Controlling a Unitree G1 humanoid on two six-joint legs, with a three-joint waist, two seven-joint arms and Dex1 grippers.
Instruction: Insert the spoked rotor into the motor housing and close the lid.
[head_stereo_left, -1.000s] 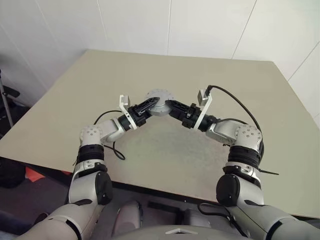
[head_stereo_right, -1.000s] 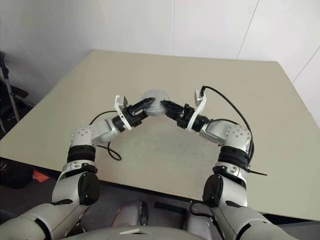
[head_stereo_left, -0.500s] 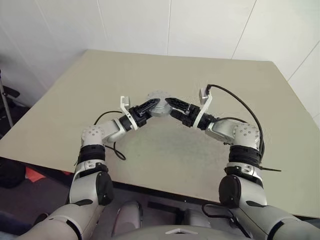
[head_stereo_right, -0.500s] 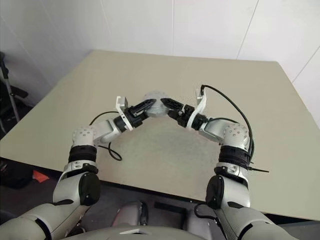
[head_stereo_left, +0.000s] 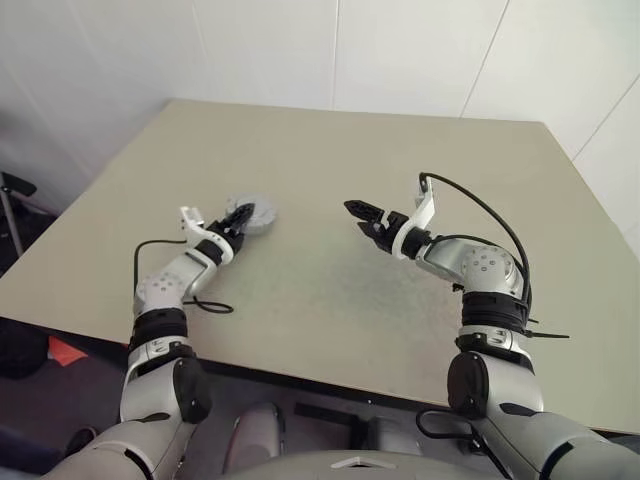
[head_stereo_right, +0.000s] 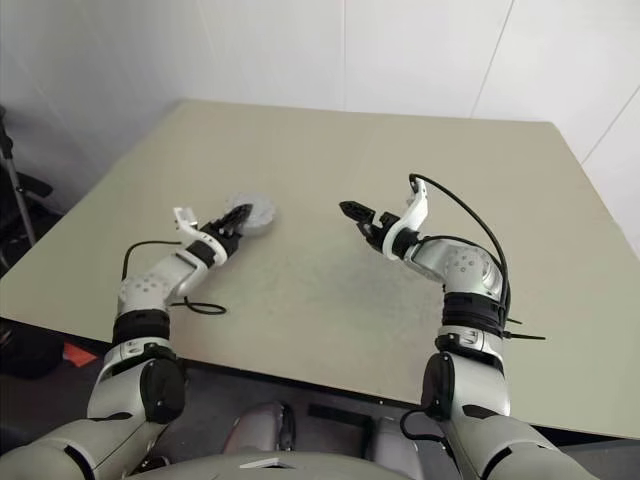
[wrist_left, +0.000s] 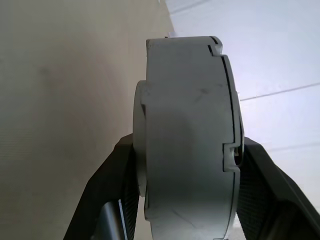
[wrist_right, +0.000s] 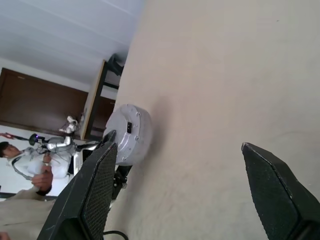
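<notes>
The motor housing (head_stereo_left: 254, 214) is a round silver can, held roughly flat, low over the left part of the table (head_stereo_left: 330, 300). My left gripper (head_stereo_left: 238, 218) is shut on it, one black finger on each flat face (wrist_left: 185, 135). A thin disc with a notched seam, the lid (wrist_left: 231, 110), sits flush on one face. The spoked rotor is out of view. Right of the table's middle, my right gripper (head_stereo_left: 358, 215) stands open and empty, well apart from the housing (wrist_right: 131, 134).
A black cable (head_stereo_left: 205, 305) lies looped on the table beside my left forearm. White walls stand behind the table's far edge. Past the table's left side there is a person (wrist_right: 30, 165) and dark furniture (wrist_right: 107, 75).
Both grippers met at the housing in the table's middle. Now the left gripper has carried it left and lower, and the right gripper has let go, opened and drawn away to the right.
</notes>
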